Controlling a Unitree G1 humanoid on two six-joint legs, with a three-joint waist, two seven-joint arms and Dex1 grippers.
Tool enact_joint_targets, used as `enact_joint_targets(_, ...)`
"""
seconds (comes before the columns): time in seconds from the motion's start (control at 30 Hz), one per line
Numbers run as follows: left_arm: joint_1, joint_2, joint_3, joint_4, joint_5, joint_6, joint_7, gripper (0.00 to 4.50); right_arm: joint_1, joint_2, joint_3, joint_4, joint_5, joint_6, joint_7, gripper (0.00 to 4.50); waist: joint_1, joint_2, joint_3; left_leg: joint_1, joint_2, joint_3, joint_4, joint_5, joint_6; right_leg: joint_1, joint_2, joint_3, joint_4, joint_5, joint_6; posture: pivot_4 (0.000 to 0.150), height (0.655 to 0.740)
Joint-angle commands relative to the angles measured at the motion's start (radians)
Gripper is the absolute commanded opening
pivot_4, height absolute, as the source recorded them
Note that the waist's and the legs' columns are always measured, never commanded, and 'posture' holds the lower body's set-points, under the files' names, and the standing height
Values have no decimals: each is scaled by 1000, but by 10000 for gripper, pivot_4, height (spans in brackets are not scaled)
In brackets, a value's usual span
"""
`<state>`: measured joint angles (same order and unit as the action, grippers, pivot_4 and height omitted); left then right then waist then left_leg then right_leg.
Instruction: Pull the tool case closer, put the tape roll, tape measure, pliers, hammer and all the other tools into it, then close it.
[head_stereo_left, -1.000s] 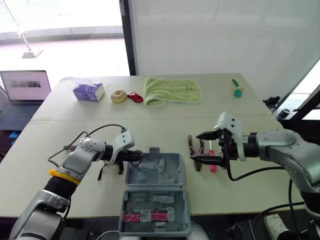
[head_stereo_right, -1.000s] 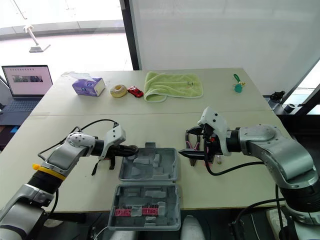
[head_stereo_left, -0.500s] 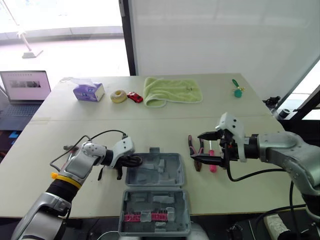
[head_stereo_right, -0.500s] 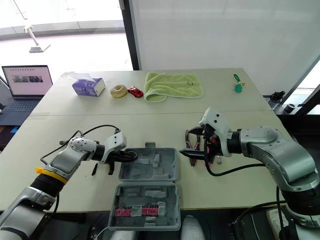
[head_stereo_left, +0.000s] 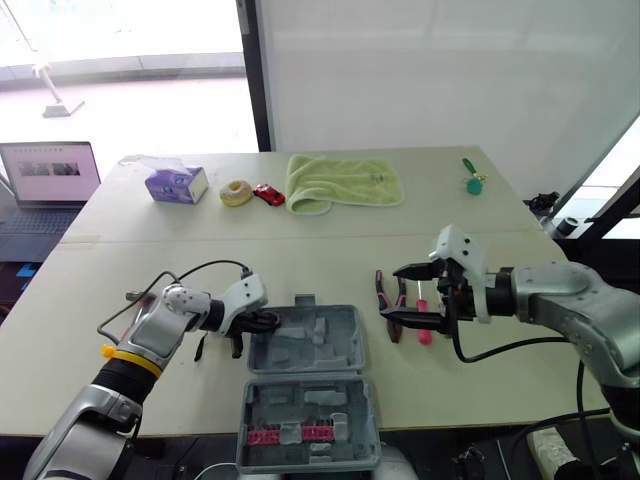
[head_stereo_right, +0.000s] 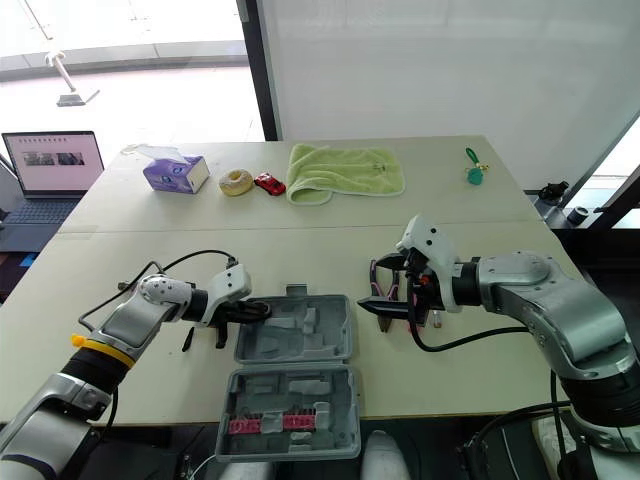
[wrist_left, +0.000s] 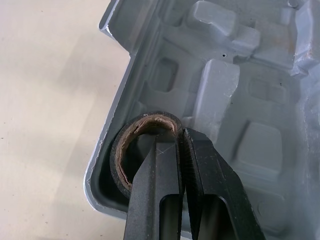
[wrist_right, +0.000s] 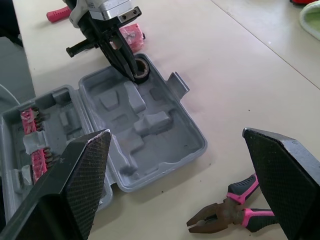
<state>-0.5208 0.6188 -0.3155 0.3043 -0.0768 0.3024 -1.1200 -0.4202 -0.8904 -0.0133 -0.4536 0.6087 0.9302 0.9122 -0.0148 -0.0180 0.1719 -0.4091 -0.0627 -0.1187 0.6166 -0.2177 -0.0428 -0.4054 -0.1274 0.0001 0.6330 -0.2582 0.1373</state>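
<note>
Beige worktop runs under a bright window, with a laptop off its left side and a green towel at the far edge. Compared with a second ago, the left gripper has sunk a little lower and drawn slightly nearer the robot, carrying the tape roll from above the tool case's rim down into the tray's corner; the right arm has kept its place. The tool case lies open at the near edge of the worktop, lid folded toward the robot. The left gripper is clenched on the tape roll, one finger through its cardboard core and the other outside, pinching the wall, with the roll sitting in the left far corner of the tray. The right gripper hovers with its fingers spread wide well above the pliers, which lie on the worktop right of the case beside a pink-handled screwdriver.
</note>
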Motion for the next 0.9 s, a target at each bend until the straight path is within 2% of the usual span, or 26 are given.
enact_joint_targets(0.03,-13,9,49,-34,-20,37,1,9708,-22,-10,-7,-5,-5,-24,6,45000,0,0,0,0,0,0,0,0,0,0,0,0,0,0,0,1500,7400)
enact_joint_targets(0.07,-14,14,49,-43,-17,36,-4,14986,-23,-10,-5,-2,-6,-26,6,45000,0,0,0,0,0,0,0,0,0,0,0,0,0,0,0,1500,7400)
enact_joint_targets(0.1,-15,20,48,-53,-13,35,-11,18341,-25,-9,-4,0,-7,-28,7,45000,1,0,0,0,0,0,0,0,0,0,0,0,0,0,0,1500,7400)
enact_joint_targets(0.13,-13,30,52,-70,-15,45,-20,24851,-25,-9,-3,1,-7,-29,7,45000,1,0,0,0,0,0,0,0,0,0,0,0,0,0,0,1500,7400)
enact_joint_targets(0.17,-11,46,60,-93,-25,57,-37,28808,-26,-9,0,4,-8,-31,8,45000,1,0,0,0,0,0,0,0,0,0,0,0,0,0,0,1500,7400)
enact_joint_targets(0.33,8,97,146,-216,-118,128,-77,28808,-20,-10,3,6,-6,-34,12,45000,0,0,0,0,0,0,0,0,0,0,0,0,0,0,0,1500,7400)
enact_joint_targets(0.5,53,78,247,-262,-213,172,-43,28808,-16,1,12,6,-2,-31,6,45000,0,0,0,0,1,0,0,0,0,0,0,0,0,0,0,1500,7400)
enact_joint_targets(0.57,90,64,254,-260,-220,163,-25,23665,-20,5,18,4,0,-27,5,45000,0,0,0,0,1,0,0,0,0,0,1,0,0,0,0,1500,7400)
enact_joint_targets(0.63,123,57,236,-259,-197,125,-12,15952,-24,5,21,3,3,-25,6,45000,-1,0,0,0,1,0,0,0,0,0,1,0,0,0,0,1500,7400)
enact_joint_targets(0.9,121,-31,213,-116,-152,2,50,15952,-32,-2,22,9,1,-25,8,45000,4,0,0,0,0,-1,1,0,0,1,0,0,0,0,0,1500,7400)
